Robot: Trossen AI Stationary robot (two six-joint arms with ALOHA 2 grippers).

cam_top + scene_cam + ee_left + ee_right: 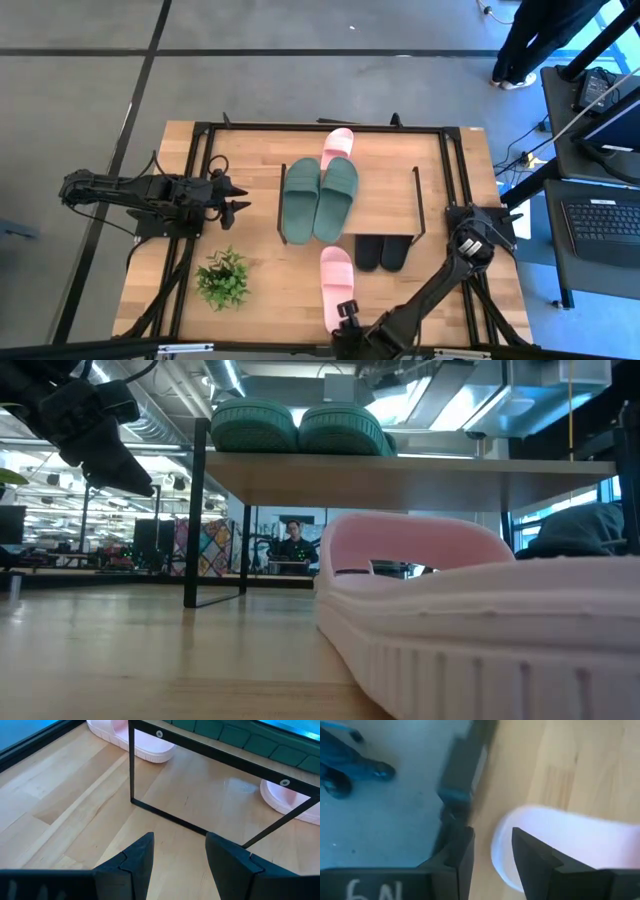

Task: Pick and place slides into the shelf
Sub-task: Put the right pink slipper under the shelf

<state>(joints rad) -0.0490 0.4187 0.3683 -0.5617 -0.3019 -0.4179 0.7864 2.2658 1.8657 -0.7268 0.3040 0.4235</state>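
High view: the shelf stands mid-desk with the green slides on its top board and the black slides tucked at its near edge, apparently under the board. One pink slide lies behind the shelf, the other pink slide lies in front of it; by this reckoning two pairs are placed and the pink pair remains. The left claw hangs beside the shelf's left end, fingers parted, empty. The right claw sits just at the near pink slide's heel. A potted plant stands well clear on the left

Low view: the near pink slide fills the foreground; the green pair rests above

Left wrist view: the parted fingers face the shelf's black frame, which bars a straight approach to the far pink slide

Right wrist view: the fingers stand apart, holding nothing, at the desk edge beside the pink slide
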